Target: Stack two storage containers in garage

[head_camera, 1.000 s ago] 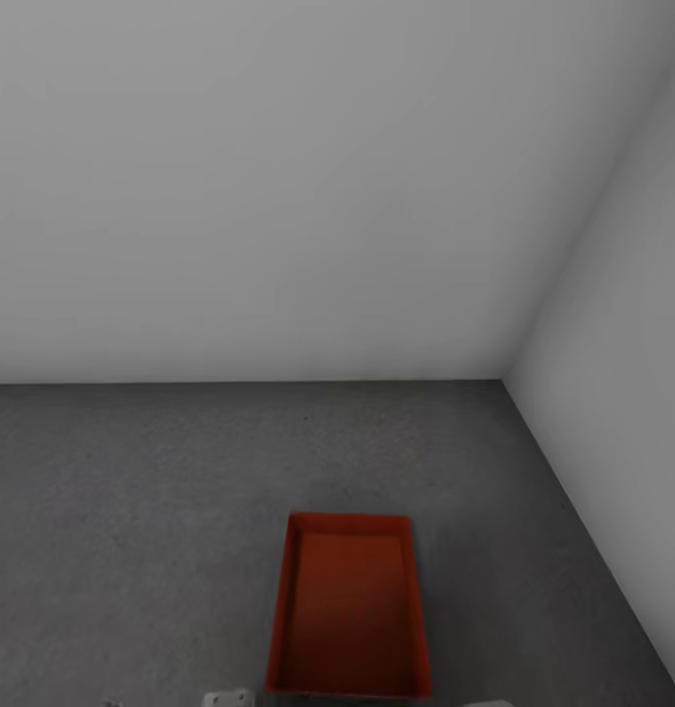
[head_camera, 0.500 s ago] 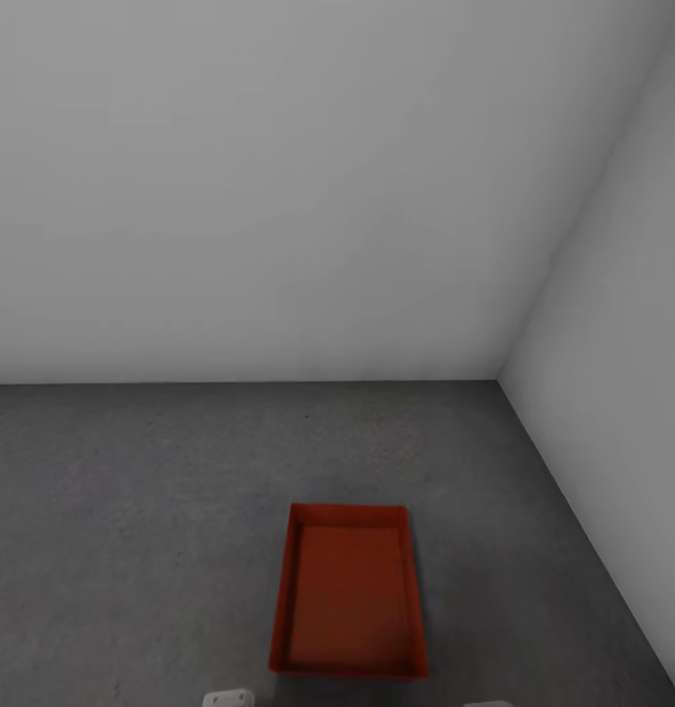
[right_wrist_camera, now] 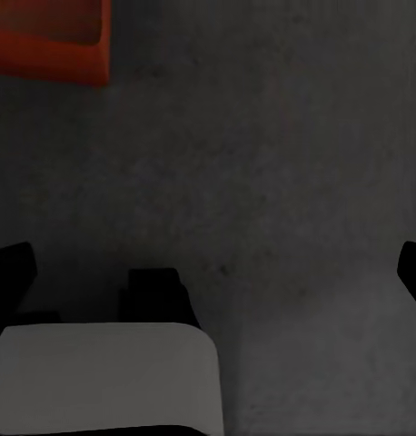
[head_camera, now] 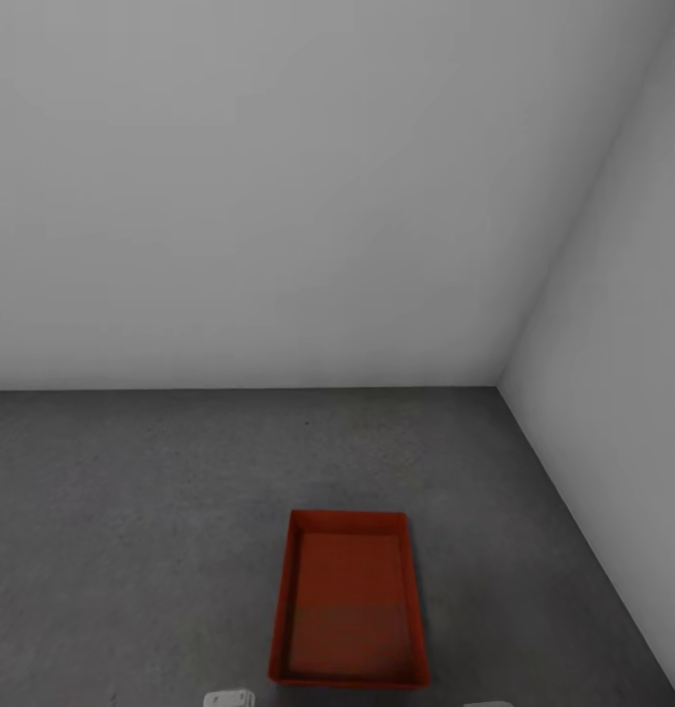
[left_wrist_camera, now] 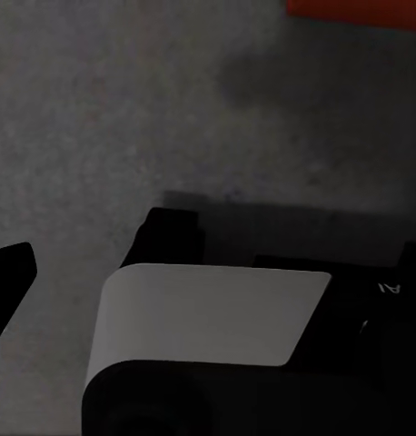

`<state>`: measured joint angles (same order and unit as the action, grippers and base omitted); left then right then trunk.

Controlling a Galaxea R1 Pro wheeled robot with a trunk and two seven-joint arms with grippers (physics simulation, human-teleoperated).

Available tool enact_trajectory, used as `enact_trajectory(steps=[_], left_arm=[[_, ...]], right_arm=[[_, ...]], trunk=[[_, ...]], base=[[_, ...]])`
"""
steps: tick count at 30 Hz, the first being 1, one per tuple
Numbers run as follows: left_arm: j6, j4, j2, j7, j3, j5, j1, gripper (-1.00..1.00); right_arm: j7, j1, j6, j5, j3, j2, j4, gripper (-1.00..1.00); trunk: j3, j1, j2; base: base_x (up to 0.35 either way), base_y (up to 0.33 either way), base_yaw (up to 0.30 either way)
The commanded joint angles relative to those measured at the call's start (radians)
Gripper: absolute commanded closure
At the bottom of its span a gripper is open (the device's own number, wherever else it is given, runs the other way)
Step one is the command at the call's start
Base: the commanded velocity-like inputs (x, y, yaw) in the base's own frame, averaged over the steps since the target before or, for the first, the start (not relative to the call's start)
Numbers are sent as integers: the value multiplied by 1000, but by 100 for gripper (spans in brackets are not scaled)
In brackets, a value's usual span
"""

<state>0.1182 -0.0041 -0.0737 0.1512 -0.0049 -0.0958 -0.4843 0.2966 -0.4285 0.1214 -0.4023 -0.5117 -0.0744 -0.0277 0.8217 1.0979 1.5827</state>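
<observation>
An orange-red storage container (head_camera: 347, 599) lies flat on the grey concrete floor (head_camera: 131, 511) of the garage, its long side pointing toward the back wall, low in the head view. Its edge shows as an orange strip (left_wrist_camera: 353, 9) in the left wrist view, and one of its corners (right_wrist_camera: 44, 41) in the right wrist view. My left gripper (left_wrist_camera: 208, 263) hangs over bare floor, apart from the container, with nothing in it. My right gripper (right_wrist_camera: 211, 272) stands open with its dark fingertips (right_wrist_camera: 8, 272) wide apart, also over bare concrete beside the container.
Plain white walls (head_camera: 278, 196) meet in a corner (head_camera: 499, 385) at the back right. The right wall (head_camera: 622, 393) runs well clear of the container. White and black parts of my own body (left_wrist_camera: 208, 318) show under both wrists.
The whole head picture has shifted a little: the container and wall corner sit slightly differently, so the camera has moved. The container itself lies where it was.
</observation>
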Motion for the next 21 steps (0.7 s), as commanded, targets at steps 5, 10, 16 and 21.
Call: enact_trajectory(steps=[5,10,16,21], left_arm=[[3,0,-1,4,-1,-10,0,-100],[3,0,-1,3,-1,-10,0,-100],[2,1,-1,2,-1,-10,0,-100],[1,1,-1,2,-1,-9,0,-100]], right_arm=[[0,-1,6,-10,-8,-1,-3,-100],[0,-1,6,-10,-8,-1,-3,-100],[-1,-1,5,-10,-8,-2,-3,-100],[-1,-1,5,-10,-8,-2,-3,-100]], trunk=[[-7,0,0],[-15,0,0],[-25,0,0],[-32,0,0]], base=[[0,0,0],[0,0,0],[0,0,0],[0,0,0]])
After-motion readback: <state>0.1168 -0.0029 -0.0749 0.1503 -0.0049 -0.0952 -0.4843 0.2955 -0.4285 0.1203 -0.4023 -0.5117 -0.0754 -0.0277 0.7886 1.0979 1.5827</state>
